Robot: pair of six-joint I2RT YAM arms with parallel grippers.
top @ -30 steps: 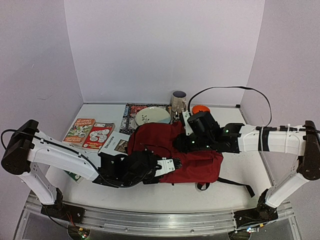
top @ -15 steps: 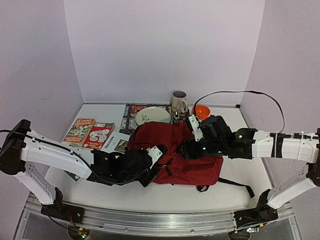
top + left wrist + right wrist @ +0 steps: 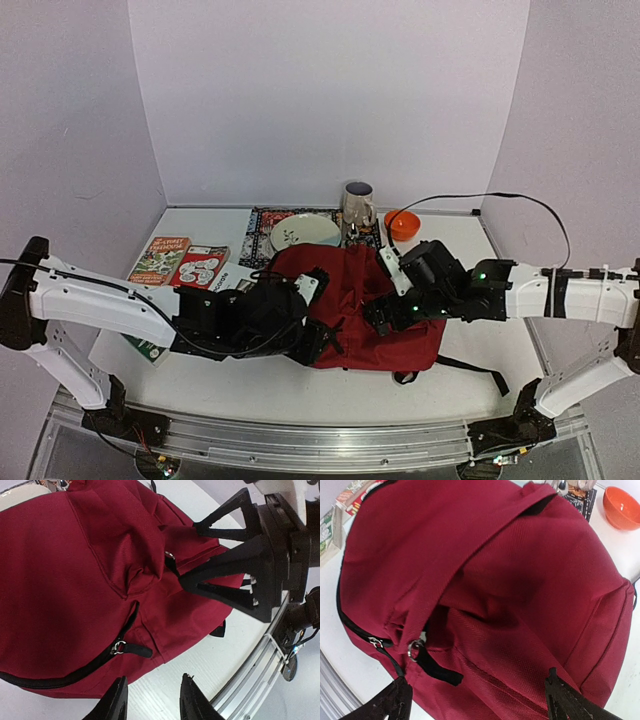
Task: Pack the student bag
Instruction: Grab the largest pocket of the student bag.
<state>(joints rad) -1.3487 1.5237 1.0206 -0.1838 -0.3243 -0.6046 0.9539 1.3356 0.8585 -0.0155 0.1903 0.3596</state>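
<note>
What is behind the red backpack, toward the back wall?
Behind the backpack stand a pale plate on a patterned mat, a mug and an orange bowl. The backpack covers the mat's near edge, so anything lying there cannot be seen.

Pretty plain box of a setup: pale lilac back wall (image 3: 330, 100) well beyond the jaws, with a matching left wall (image 3: 70, 120) and right wall (image 3: 590, 120) out to either side of them. White table (image 3: 300, 392) under the jaws, metal rail (image 3: 320, 440) along its near edge. Soft, even light.
</note>
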